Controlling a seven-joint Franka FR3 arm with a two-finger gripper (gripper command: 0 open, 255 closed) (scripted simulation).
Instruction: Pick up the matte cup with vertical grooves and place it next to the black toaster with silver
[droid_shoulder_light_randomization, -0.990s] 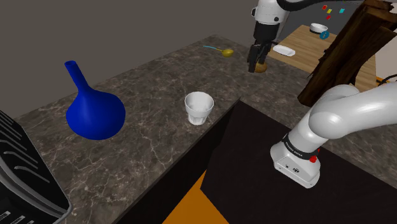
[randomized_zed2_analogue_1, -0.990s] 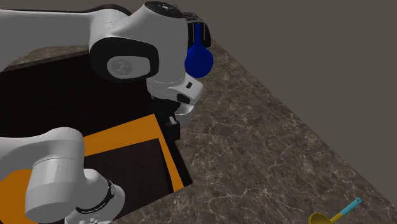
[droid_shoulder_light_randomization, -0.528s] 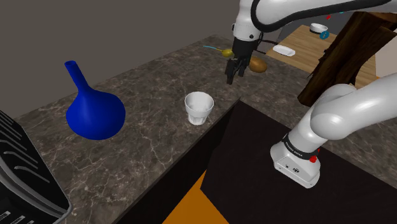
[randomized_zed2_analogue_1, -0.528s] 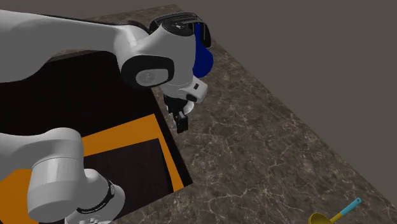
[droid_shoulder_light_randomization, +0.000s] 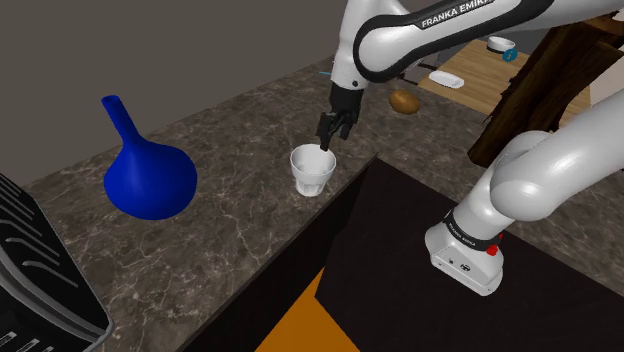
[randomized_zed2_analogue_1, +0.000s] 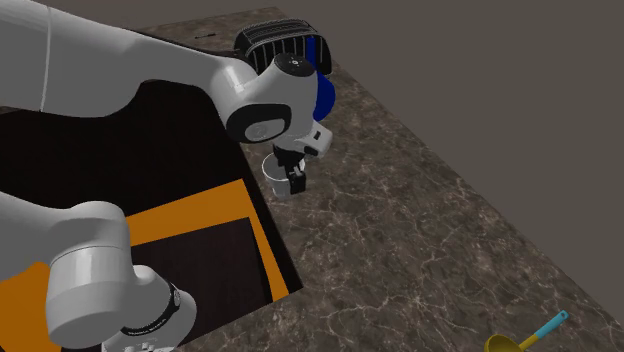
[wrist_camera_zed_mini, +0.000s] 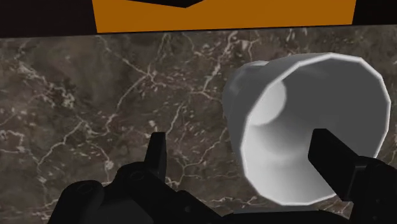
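A plain white cup (droid_shoulder_light_randomization: 312, 170) with faceted sides stands upright on the dark marble counter (droid_shoulder_light_randomization: 230, 230), close to its edge. My gripper (droid_shoulder_light_randomization: 328, 130) hangs just above the cup's rim, on its far right side in the shoulder view, and is open. In the wrist view one fingertip (wrist_camera_zed_mini: 334, 156) lies over the cup (wrist_camera_zed_mini: 299, 127) mouth and the other fingertip (wrist_camera_zed_mini: 157, 149) over bare counter, neither touching it. The gripper (randomized_zed2_analogue_1: 293, 178) half hides the cup (randomized_zed2_analogue_1: 272, 172) in the second exterior view. The black toaster (droid_shoulder_light_randomization: 40, 280) sits at the shoulder view's lower left, also seen as the toaster (randomized_zed2_analogue_1: 275, 40) far along the counter.
A blue long-necked vase (droid_shoulder_light_randomization: 148, 175) stands between cup and toaster. A brown rounded object (droid_shoulder_light_randomization: 405, 100) lies behind the arm. A yellow spoon (randomized_zed2_analogue_1: 525, 338) rests far off on the counter. A dark recess with an orange panel (droid_shoulder_light_randomization: 310, 325) drops off beside the cup.
The arm swung toward the shoulder view's left and came down, from near the brown object to just above the cup. The fingers stayed open and the cup has not moved.
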